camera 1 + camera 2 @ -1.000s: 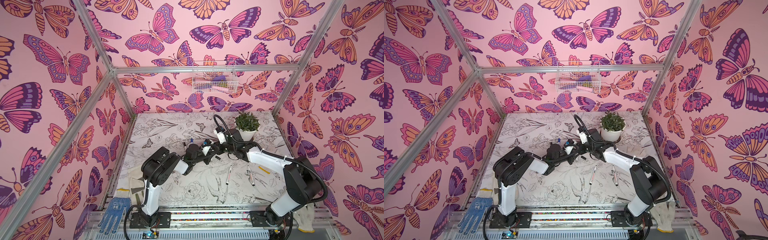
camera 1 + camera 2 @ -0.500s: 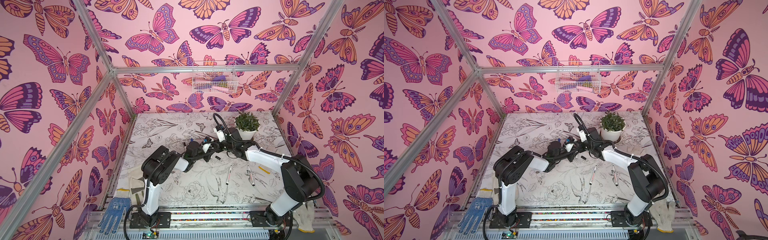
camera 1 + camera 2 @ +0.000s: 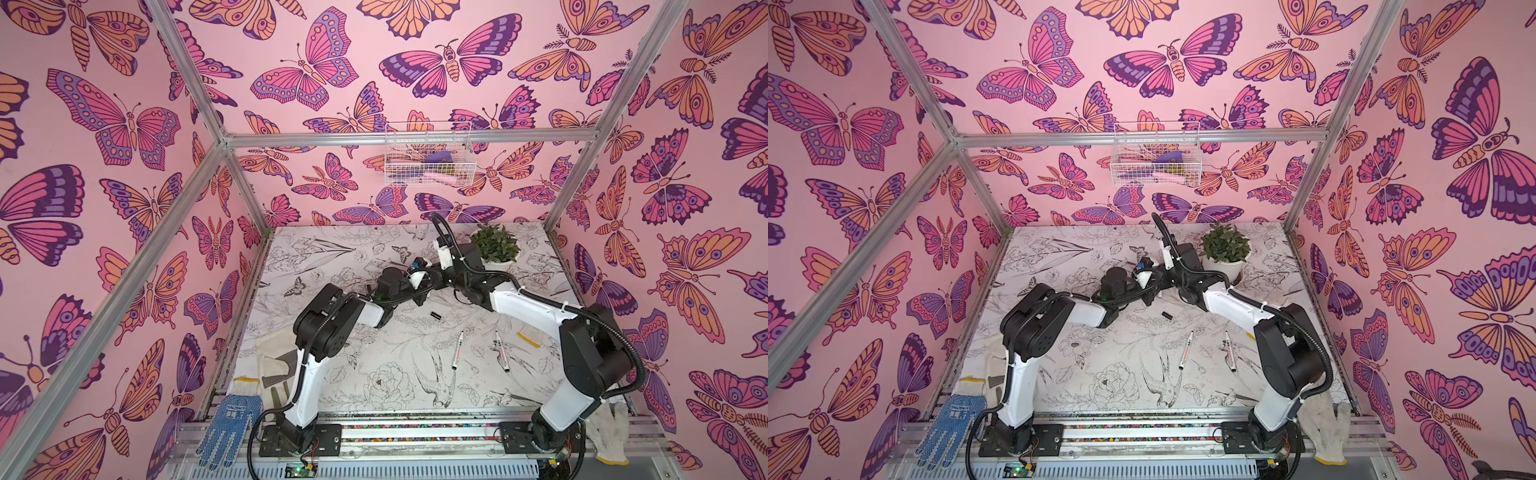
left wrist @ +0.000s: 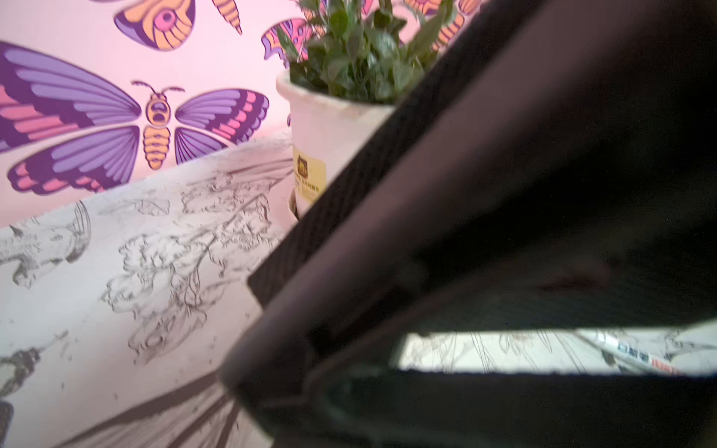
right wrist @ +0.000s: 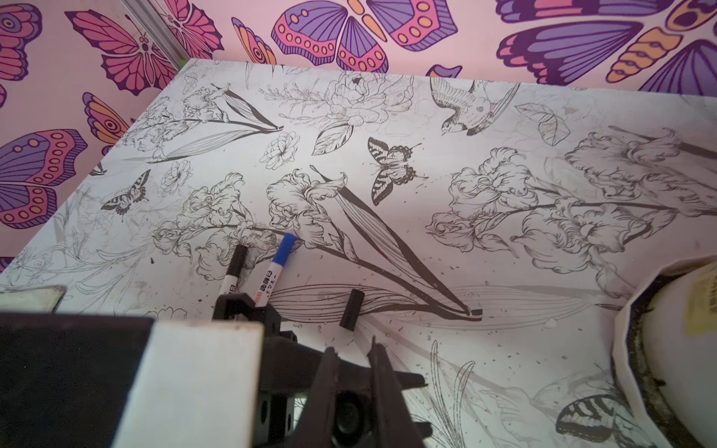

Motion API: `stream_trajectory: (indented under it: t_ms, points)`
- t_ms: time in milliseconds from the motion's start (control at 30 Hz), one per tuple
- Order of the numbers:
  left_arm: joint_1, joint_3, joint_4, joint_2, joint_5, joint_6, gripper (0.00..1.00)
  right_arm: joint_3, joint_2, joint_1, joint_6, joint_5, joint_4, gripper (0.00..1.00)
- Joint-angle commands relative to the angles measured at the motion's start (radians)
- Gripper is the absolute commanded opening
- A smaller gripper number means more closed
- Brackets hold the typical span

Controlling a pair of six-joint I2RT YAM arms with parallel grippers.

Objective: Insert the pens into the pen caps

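Just left of the pot (image 3: 497, 263), seen in both top views, the two arms meet low over the counter (image 3: 316, 270). The right claw (image 5: 352, 346) hangs beside the pot, jaws nearly together; whether they pinch anything I cannot tell. The left claw (image 5: 246, 310) sits a little farther from the pot, jaws together, its black tip covering the near ends of a black-capped pen (image 5: 232, 271) and a blue-capped pen (image 5: 277, 263) that lie side by side; whether it grips either I cannot tell. A loose cap (image 5: 352, 315) lies between those pens and the pot. Well in front of the pot, a second loose cap (image 3: 435, 316), a bare pen (image 3: 457, 351) and a second bare pen (image 3: 501, 351) lie apart on the counter.
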Motion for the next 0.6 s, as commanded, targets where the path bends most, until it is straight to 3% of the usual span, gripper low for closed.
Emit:
stream_trajectory:
  t_ms: [0,567]
  points:
    - [0.095,0.000,0.205,-0.020,-0.300,-0.089,0.00,-0.177,0.055,0.098,0.053,-0.326,-0.476,0.00]
    - [0.093,-0.036,0.210,-0.024,-0.323,-0.090,0.00,-0.295,0.124,0.090,0.083,-0.352,-0.482,0.00]
